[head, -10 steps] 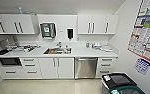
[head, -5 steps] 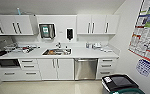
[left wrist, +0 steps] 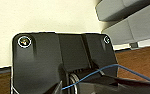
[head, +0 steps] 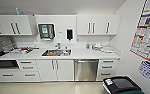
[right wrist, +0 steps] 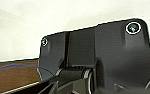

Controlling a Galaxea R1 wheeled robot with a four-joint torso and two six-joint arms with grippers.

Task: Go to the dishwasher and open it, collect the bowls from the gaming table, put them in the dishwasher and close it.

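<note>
Head view first: the dishwasher [head: 86, 70] sits under the white desk [head: 91, 53], just right of the sink [head: 56, 52] and between the white cabinet doors [head: 55, 70] and a stack of drawers [head: 107, 70]. Its steel door is shut, the bar handle across the top untouched. A dark bin [head: 121, 85] stands on the floor to the right of the dishwasher, nearer the camera. Compared with the earlier pictures, the whole kitchen wall looms a little larger and the dishwasher sits slightly lower in the view; that is the camera's own advance, not a move of the things. My reading is that the approach leg is under way and the opening step is not yet begun.

Left wrist view: the robot's dark plate, a blue cable [left wrist: 96, 73], a pale wall and brown floor; grey upholstered seating [left wrist: 131, 20] lies beyond. Whether the left gripper is wide or narrow cannot be told.

Right wrist view: plate, cable, wall and floor again; the right gripper's state likewise cannot be told.
</note>
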